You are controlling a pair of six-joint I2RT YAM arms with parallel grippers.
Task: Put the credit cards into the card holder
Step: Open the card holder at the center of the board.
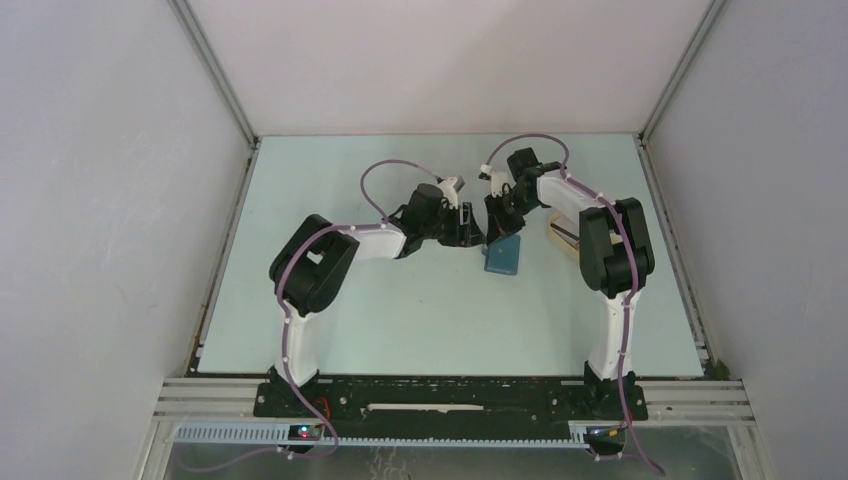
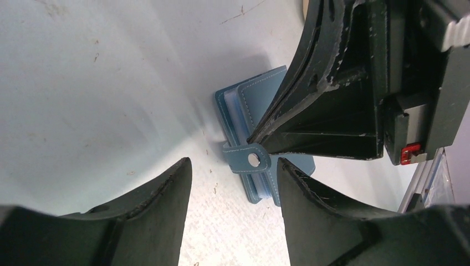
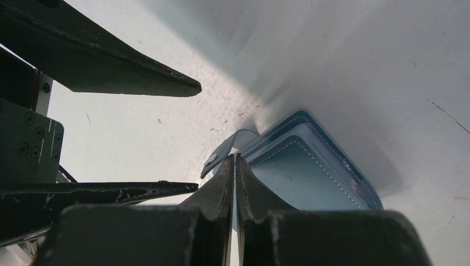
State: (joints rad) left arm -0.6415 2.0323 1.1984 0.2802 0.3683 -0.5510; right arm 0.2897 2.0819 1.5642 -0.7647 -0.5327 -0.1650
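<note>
The blue card holder (image 1: pixel 503 256) lies on the table between my two grippers. In the left wrist view the card holder (image 2: pixel 259 101) shows its strap with a pale snap (image 2: pixel 254 159) undone and its top cover slightly raised over pale inner slots. My right gripper (image 3: pixel 235 158) is shut, pinching the edge of the top cover (image 3: pixel 299 174) beside the strap. It also shows in the top view (image 1: pixel 497 226). My left gripper (image 2: pixel 233 163) is open and empty, its fingers either side of the strap end, just short of the wallet (image 1: pixel 472 232). A credit card is in view in the beige tray.
A beige tray (image 1: pixel 560 237) sits right of the wallet, mostly hidden behind my right arm. The left gripper's two fingers (image 3: pixel 138 83) show close to the right gripper. White walls enclose the pale table (image 1: pixel 380 320) on three sides.
</note>
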